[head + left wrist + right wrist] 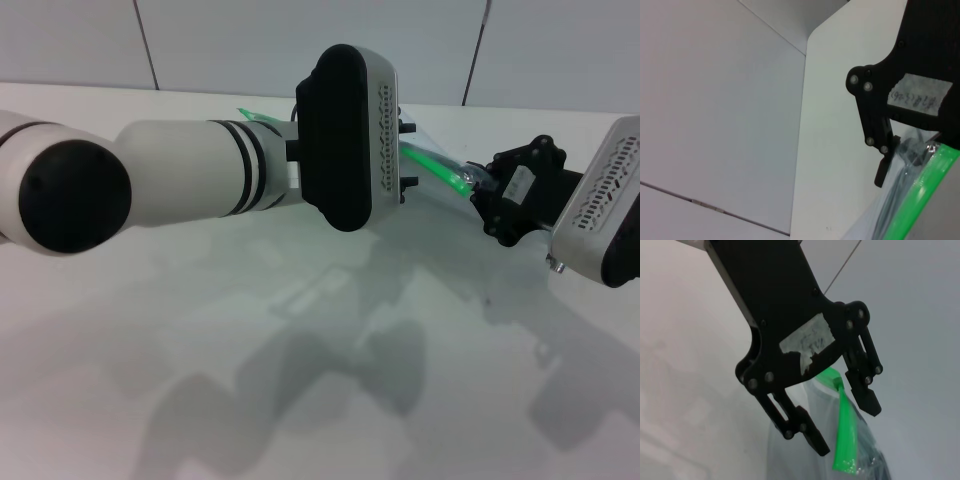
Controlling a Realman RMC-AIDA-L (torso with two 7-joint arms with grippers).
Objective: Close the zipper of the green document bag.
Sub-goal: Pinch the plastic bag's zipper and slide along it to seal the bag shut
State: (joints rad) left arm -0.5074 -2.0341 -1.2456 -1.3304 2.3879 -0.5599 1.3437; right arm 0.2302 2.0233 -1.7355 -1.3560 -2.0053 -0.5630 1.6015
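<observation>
Nearest, head view: bare white desk (300, 400) carrying the arms' shadows.

Left arm: white forearm crossing from the left, its black-and-white wrist housing hiding the middle of the bag. Left claw itself visible, its small black fingertips beside the housing; whether it grips cannot be told.

Right claw (478, 190): black, reaching in from the right, its tips at the right-hand end of the green strip. The right claw (850, 427) holds the bag up by that end.

The green document bag (432, 185): translucent grey pouch held up over the desk behind the left wrist, mostly hidden.

The zipper (430, 162): bright green strip along the bag's far edge, showing on both sides of the left wrist; slider cannot be made out.

Farthest: grey panelled wall (240, 40).
</observation>
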